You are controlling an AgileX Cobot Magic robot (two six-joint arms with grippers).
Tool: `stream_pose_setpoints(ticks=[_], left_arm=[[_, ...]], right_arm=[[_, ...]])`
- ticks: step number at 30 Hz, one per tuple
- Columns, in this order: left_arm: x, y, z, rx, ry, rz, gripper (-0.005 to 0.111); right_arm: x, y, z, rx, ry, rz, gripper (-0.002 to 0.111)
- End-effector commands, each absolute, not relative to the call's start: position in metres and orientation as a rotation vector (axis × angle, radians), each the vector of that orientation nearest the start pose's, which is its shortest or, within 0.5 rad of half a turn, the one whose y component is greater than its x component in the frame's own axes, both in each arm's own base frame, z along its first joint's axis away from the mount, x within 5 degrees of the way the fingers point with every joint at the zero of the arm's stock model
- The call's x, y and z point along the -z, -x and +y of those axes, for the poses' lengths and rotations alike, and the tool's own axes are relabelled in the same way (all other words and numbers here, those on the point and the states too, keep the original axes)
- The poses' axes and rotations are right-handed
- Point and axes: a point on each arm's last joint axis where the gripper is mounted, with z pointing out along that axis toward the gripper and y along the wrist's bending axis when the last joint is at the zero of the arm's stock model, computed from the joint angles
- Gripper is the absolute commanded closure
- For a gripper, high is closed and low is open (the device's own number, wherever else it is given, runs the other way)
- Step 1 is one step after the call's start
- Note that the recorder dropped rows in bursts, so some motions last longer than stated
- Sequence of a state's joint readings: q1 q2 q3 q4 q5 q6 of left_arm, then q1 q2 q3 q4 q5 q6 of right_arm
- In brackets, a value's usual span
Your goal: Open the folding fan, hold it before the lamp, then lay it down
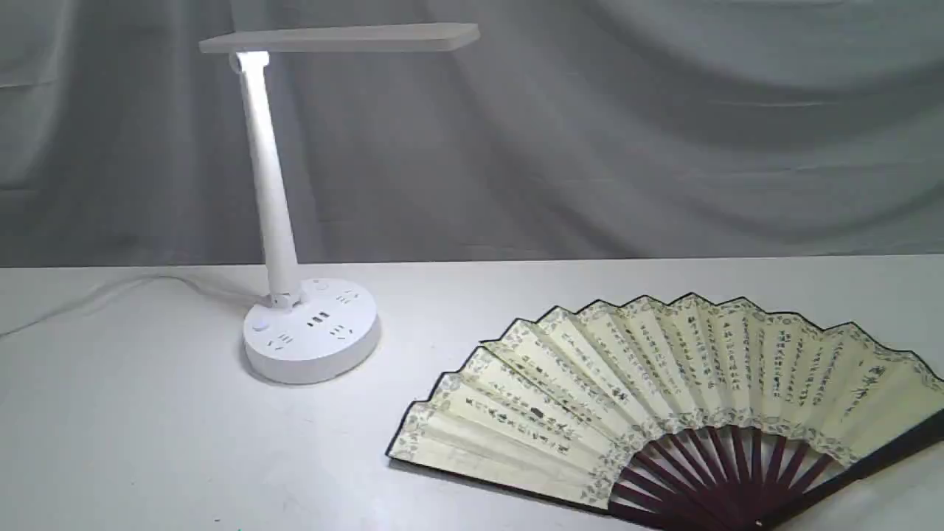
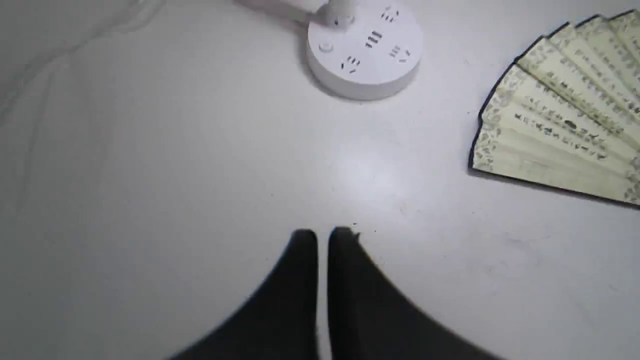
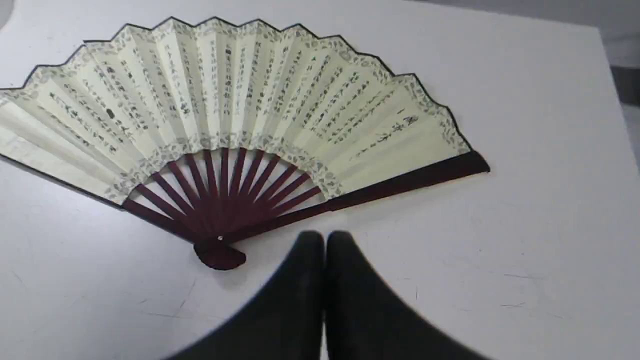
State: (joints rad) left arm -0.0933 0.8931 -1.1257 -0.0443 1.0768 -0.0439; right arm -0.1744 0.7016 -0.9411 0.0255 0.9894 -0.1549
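The folding fan (image 1: 664, 398) lies fully spread and flat on the white table at the front right, calligraphy up, maroon ribs toward the front edge. Most of its spread shows in the right wrist view, the fan (image 3: 225, 125) lying just beyond my right gripper (image 3: 324, 239), which is shut and empty near the pivot. The lamp (image 1: 310, 332) stands lit at the left, stem upright, flat head high. My left gripper (image 2: 322, 236) is shut and empty over bare table, short of the lamp's round base (image 2: 364, 50) and apart from the fan's edge (image 2: 560, 125). Neither gripper shows in the exterior view.
A white cable (image 1: 88, 295) runs from the lamp base off to the left. Grey cloth (image 1: 590, 133) hangs behind the table. The table's right edge (image 3: 607, 100) shows in the right wrist view.
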Motion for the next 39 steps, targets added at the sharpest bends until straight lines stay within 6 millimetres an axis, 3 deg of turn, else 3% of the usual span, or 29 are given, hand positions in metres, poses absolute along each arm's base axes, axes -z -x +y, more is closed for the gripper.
stream_pose_setpoints(ticks=[1, 11, 21, 26, 30, 39], left_arm=[[-0.414, -0.12, -0.015, 0.139, -0.047, 2.263, 0.107], [-0.436, -0.014, -0.006, 0.153, -0.052, 1.948, 0.107], [-0.421, 0.069, 0.002, 0.16, -0.055, 1.771, 0.107], [-0.412, 0.1, 0.005, 0.151, -0.05, 1.667, 0.107], [-0.403, 0.123, 0.008, 0.153, -0.05, 1.585, 0.107], [-0.402, 0.12, 0.006, 0.203, -0.031, 1.581, 0.107]], right_arm=[[-0.387, -0.082, -0.012, 0.145, -0.024, 2.181, 0.108], [-0.392, -0.017, 0.0, 0.141, -0.016, 2.042, 0.108], [-0.381, 0.047, 0.009, 0.14, -0.045, 1.891, 0.108], [-0.372, 0.078, 0.011, 0.18, -0.051, 1.779, 0.108], [-0.372, 0.084, 0.009, 0.22, -0.065, 1.757, 0.108], [-0.371, 0.083, 0.009, 0.214, -0.08, 1.763, 0.108]])
